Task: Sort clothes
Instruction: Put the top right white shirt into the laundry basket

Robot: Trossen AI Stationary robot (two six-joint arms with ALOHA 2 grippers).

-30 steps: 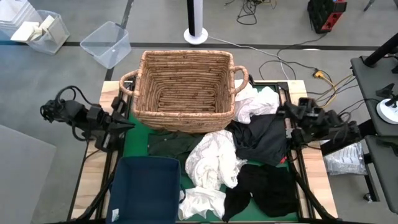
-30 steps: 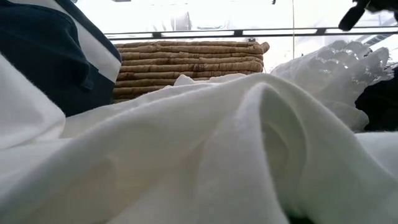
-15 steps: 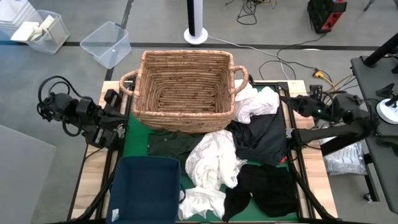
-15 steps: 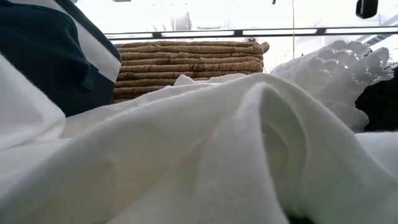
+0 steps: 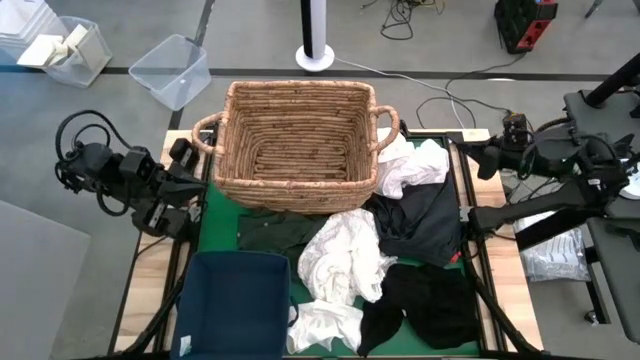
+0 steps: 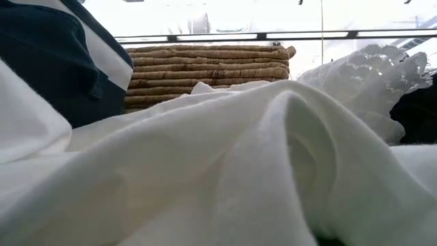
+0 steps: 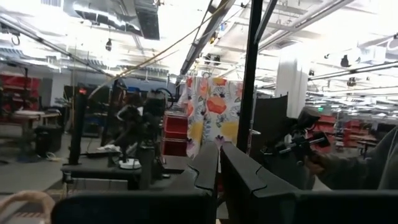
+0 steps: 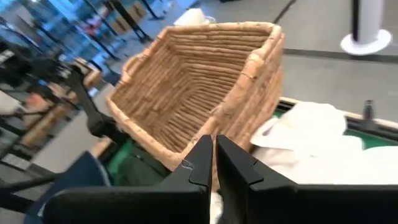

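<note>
Facing tangled clothes (image 5: 385, 250) with both grippers' fingers pressed together and empty, we risk snagging two colours in one grab.

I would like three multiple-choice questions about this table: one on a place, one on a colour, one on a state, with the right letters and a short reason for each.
1. Where does the wicker basket stand?
A. at the far middle of the table
B. on the floor
C. inside the blue bin

2. What colour is the bin at the table's near left?
A. red
B. navy blue
C. yellow

3. What is in the wicker basket?
A. white clothes
B. dark clothes
C. nothing

Answers: 1 A, the high view shows it at the table's far edge. 2 B, its fabric walls are dark blue. 3 C, its woven bottom is bare; the clothes lie on the table.
</note>
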